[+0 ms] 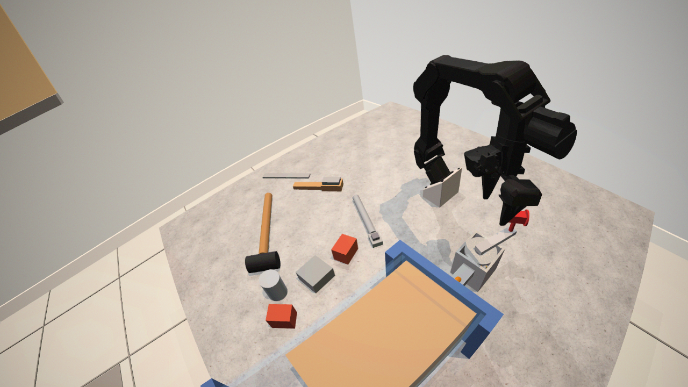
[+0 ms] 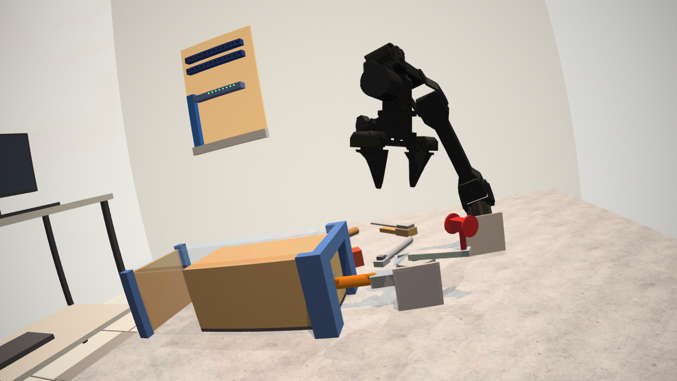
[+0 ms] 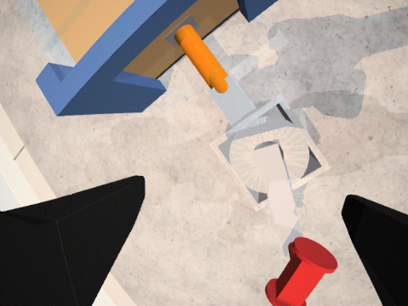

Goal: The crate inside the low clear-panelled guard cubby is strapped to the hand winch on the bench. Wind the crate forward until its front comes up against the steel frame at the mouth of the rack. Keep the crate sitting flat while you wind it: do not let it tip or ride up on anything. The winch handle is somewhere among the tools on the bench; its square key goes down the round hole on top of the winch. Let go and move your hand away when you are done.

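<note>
Only wrist view shows the orange strap's (image 3: 201, 57) whole length.

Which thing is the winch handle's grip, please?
Beside the blue steel frame sits a grey square winch box. From its top a flat grey crank reaches outward, ending in the grip: a red spool with flared ends, unlike the red blocks.

tan crate (image 1: 385, 327) (image 2: 250, 293) (image 3: 157, 55), blue frame (image 1: 442, 281) (image 2: 319, 293) (image 3: 102, 72), red knob (image 1: 520, 219) (image 2: 459, 224) (image 3: 301, 276), orange strap (image 1: 457, 279) (image 2: 352, 281) (image 3: 203, 57)

Black segmented arm (image 1: 464, 69) (image 2: 451, 137), rounded cylindrical housing, tapered pointed fingers (image 1: 509, 212) (image 2: 377, 168)
</note>
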`<state>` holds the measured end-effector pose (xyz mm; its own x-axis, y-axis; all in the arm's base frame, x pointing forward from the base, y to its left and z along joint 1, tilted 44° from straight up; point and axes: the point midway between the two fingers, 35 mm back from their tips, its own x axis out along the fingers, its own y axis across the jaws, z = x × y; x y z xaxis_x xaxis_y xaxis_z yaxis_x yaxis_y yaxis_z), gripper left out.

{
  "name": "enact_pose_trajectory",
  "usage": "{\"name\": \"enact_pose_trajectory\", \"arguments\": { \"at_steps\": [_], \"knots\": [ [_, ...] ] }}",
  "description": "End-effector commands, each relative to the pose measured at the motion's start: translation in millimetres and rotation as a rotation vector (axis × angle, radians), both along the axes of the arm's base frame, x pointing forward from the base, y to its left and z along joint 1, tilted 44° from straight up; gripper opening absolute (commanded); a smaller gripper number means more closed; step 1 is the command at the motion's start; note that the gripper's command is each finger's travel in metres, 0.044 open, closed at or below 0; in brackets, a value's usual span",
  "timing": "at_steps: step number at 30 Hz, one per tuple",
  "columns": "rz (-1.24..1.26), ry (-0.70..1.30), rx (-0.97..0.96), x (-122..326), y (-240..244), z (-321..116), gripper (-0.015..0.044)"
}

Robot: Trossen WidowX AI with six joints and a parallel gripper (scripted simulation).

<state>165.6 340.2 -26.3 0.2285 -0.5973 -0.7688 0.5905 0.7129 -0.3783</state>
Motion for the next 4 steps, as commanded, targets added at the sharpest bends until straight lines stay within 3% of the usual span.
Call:
{"name": "enact_pose_trajectory", "arguments": {
  "at_steps": [1,4],
  "knots": [
    [0.02,-0.01,-0.01,3.3,1.5,1.3,0.044],
    [0.02,-0.01,-0.01,3.3,1.5,1.3,0.044]
  ]
}}
